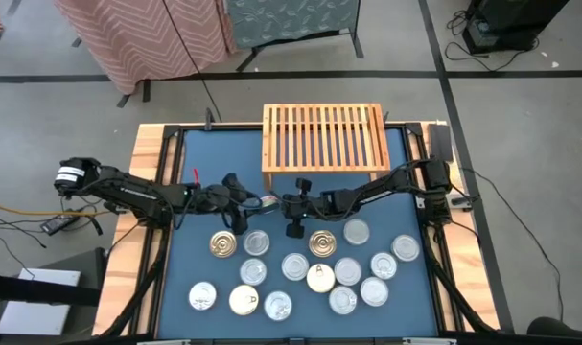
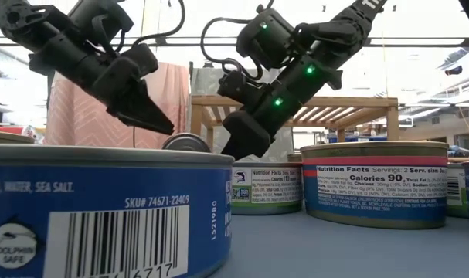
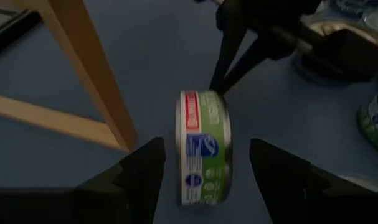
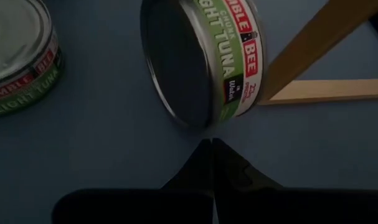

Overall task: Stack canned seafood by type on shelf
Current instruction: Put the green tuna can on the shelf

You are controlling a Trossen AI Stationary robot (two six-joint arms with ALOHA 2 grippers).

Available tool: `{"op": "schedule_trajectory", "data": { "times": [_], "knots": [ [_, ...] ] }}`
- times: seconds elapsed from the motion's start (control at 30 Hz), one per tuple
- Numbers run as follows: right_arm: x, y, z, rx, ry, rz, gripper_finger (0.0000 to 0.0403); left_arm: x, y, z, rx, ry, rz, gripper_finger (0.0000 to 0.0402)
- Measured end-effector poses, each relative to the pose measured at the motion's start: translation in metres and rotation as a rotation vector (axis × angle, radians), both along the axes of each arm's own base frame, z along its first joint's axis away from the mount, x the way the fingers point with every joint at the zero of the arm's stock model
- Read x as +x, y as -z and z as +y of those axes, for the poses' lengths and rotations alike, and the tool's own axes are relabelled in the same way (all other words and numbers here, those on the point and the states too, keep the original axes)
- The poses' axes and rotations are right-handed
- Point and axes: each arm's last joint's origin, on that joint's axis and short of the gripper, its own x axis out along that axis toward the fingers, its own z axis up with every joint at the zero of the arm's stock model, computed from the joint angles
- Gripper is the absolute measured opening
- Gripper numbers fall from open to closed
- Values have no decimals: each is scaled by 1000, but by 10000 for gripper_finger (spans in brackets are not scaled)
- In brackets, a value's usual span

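Observation:
A green-and-red labelled tuna can (image 3: 204,146) stands on its edge on the blue mat, just in front of the light-wood slatted shelf (image 1: 324,139) and beside the shelf's leg (image 3: 92,74). My left gripper (image 3: 205,149) is open, one finger on either side of this can, with a gap showing on both sides. My right gripper (image 4: 210,146) is shut and points at the same can (image 4: 201,62) from the opposite side. From overhead, the can (image 1: 268,201) lies between my left gripper (image 1: 254,198) and my right gripper (image 1: 281,202). The other cans (image 1: 319,273) lie flat nearer the table's near edge. My right gripper has its shut fingertips (image 3: 215,87) at the rim (image 4: 204,127) of the can's flat dark face, low down near the mat. The fingers come slanting down from the table's right. The can stands on its edge on the mat, not lifted.
Several flat cans (image 1: 255,271) cover the near half of the blue mat (image 1: 190,249), silver-topped with two gold (image 1: 223,244) and two cream ones (image 1: 243,300). One blue-labelled can (image 2: 103,208) sits right in front of the low camera. The shelf top carries nothing.

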Motion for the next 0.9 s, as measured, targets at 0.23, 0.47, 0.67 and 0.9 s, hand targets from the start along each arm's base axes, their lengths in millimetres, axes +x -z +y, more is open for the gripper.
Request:
{"op": "schedule_trajectory", "data": {
  "times": [0.23, 0.47, 0.67, 0.9],
  "knots": [
    [1, 0, 1, 26, -6, -9, 0, 2, 3, 0, 10, -9, 9, 286],
    [1, 0, 2, 45, -18, -14, 0, 10, 16, 0, -40, -35, 20, 301],
    [1, 0, 3, 54, -13, -17, 0, 11, 21, 0, -63, -50, 39, 277],
    [1, 0, 3, 90, 21, -29, 0, 11, 21, 1, -41, -86, 39, 182]
  ]
}}
